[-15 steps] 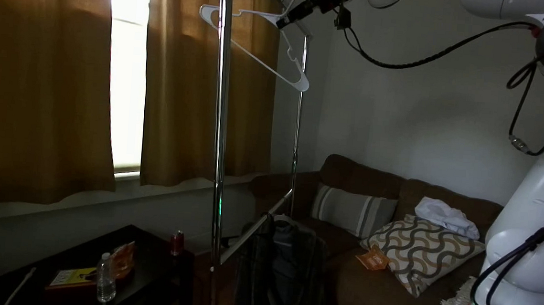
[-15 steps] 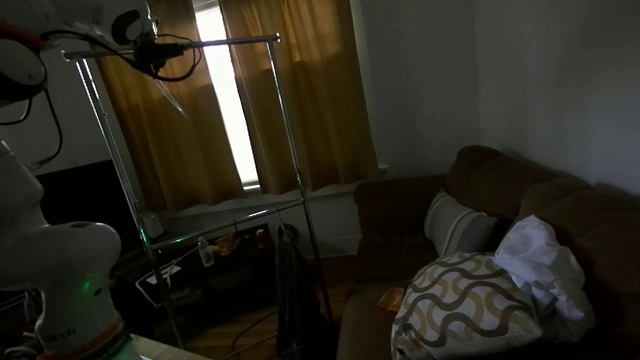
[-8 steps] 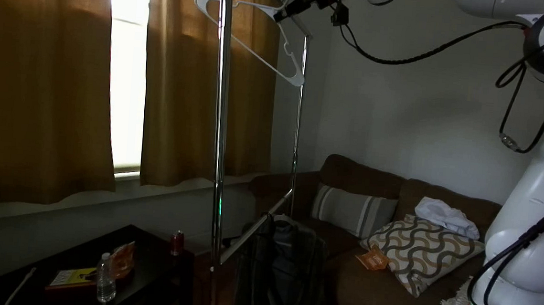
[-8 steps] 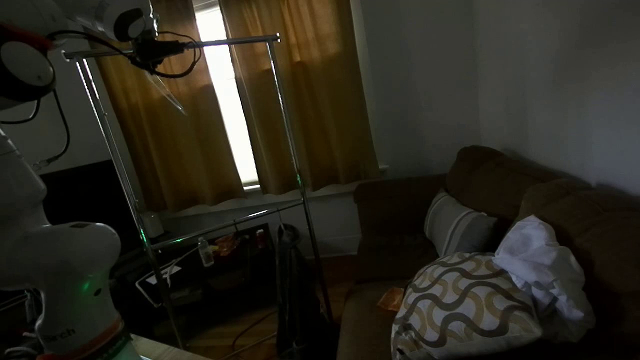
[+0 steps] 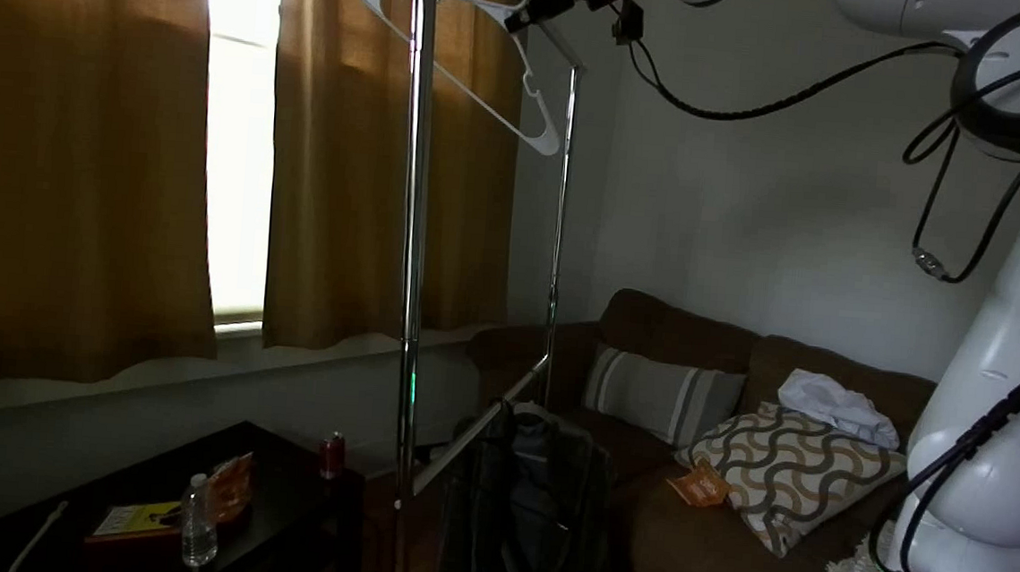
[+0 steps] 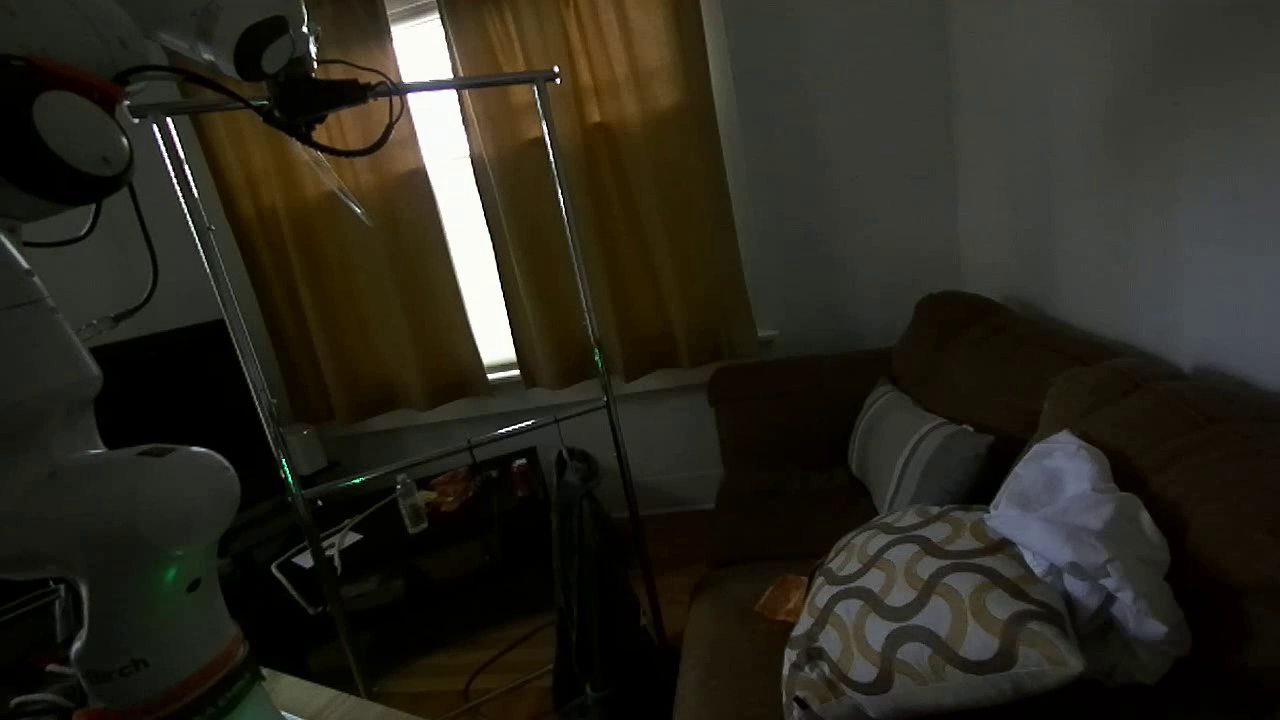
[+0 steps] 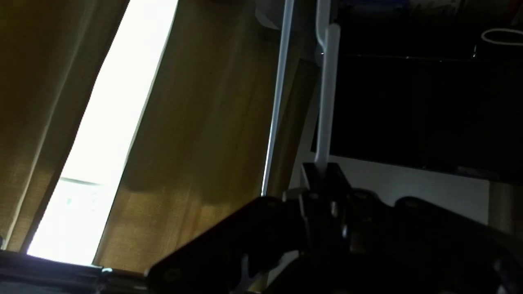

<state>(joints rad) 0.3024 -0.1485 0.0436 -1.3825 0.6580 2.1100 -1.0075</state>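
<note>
The end effector [image 7: 320, 173] was clamped on a white hanger [image 7: 327, 94], gripping it close to its neck. The hanger was held tilted, high near the top bar [image 6: 480, 81] of the clothes rack [image 5: 412, 225]; whether it was hooked over that bar could not be told. A dark garment [image 5: 540, 503] hung from the rack's lower bar [image 6: 520, 430]. Behind the rack, mustard curtains [image 5: 79, 157] flanked a bright window [image 5: 238, 168]. A water bottle [image 5: 199, 524] and a red can [image 5: 332, 456] stood on the black table [image 5: 282, 459], while a striped pillow [image 5: 646, 390], a patterned pillow [image 5: 793, 467] and a white cloth [image 5: 834, 406] lay on the sofa [image 5: 671, 548].
</note>
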